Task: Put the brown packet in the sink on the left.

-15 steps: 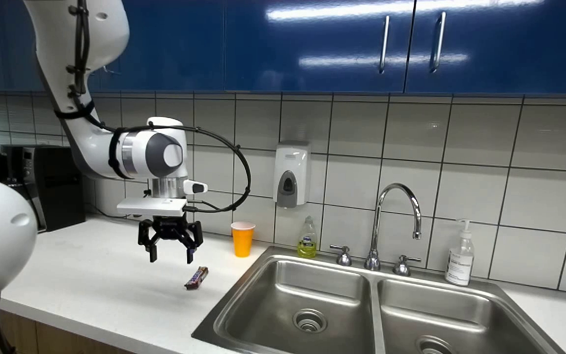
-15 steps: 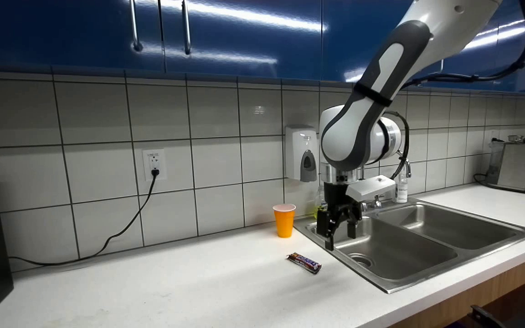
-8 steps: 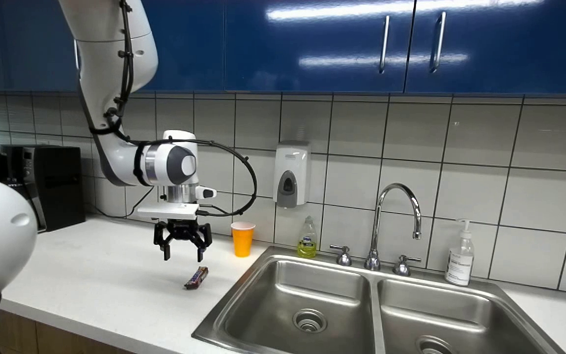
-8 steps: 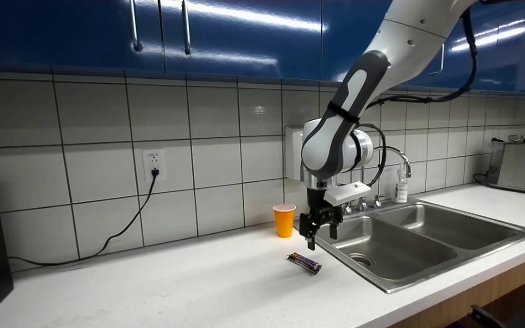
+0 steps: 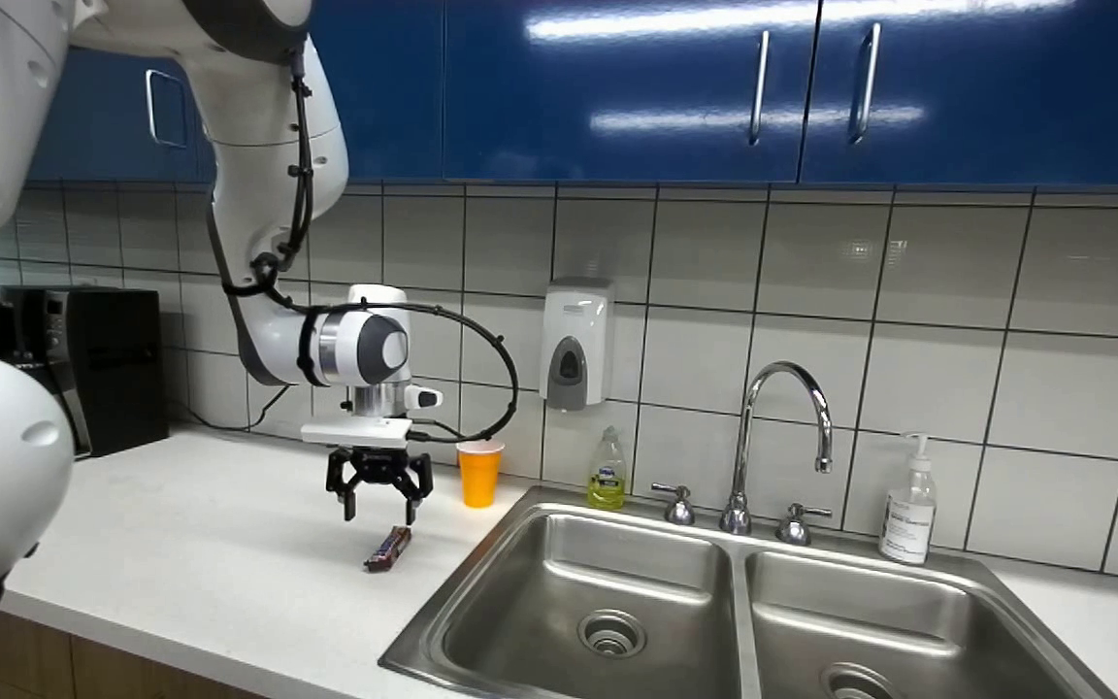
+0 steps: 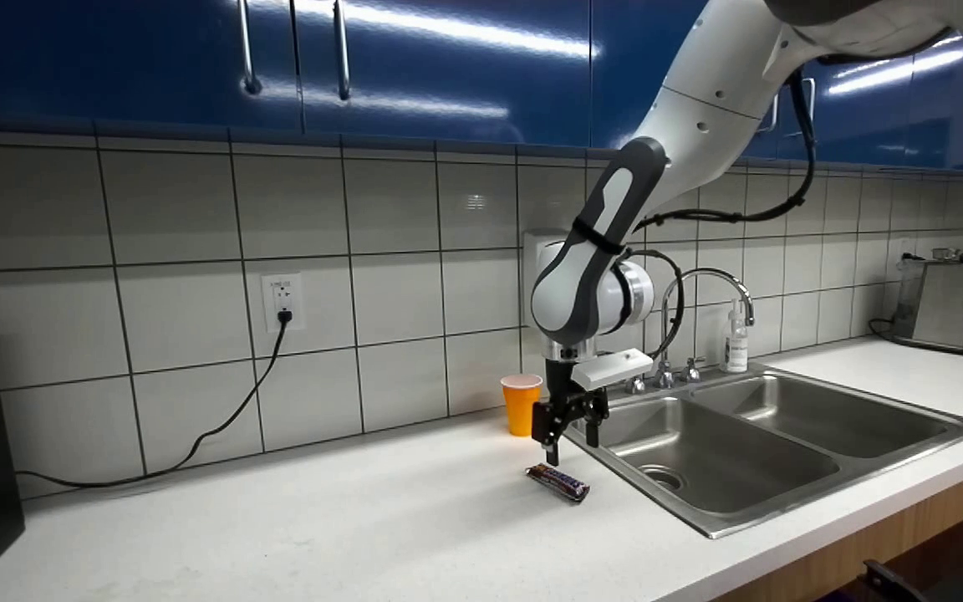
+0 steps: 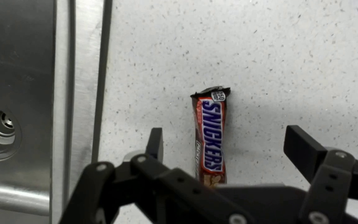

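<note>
The brown packet [image 5: 388, 550], a Snickers bar in a brown and red wrapper, lies flat on the white counter beside the sink. It also shows in an exterior view [image 6: 559, 482] and in the wrist view [image 7: 210, 130], where its lower end is hidden behind the gripper. My gripper [image 5: 380, 512] is open and empty, just above the packet and pointing down. In the wrist view the packet lies between the open fingers, nearer the left one [image 7: 156, 141], and apart from both. The left sink basin [image 5: 520, 612] is bare metal with a drain.
An orange cup [image 5: 479, 474] stands behind the packet near the tiled wall. A dish soap bottle [image 5: 608, 471], faucet [image 5: 743, 456] and pump bottle [image 5: 908, 510] stand along the sink's back edge. The right basin [image 5: 870, 612] adjoins. A black machine [image 5: 122, 369] stands at the back left.
My open gripper has moved over the counter toward the packet, rightward in one exterior picture and leftward in the other, and is now slightly lower. The packet has not moved.
</note>
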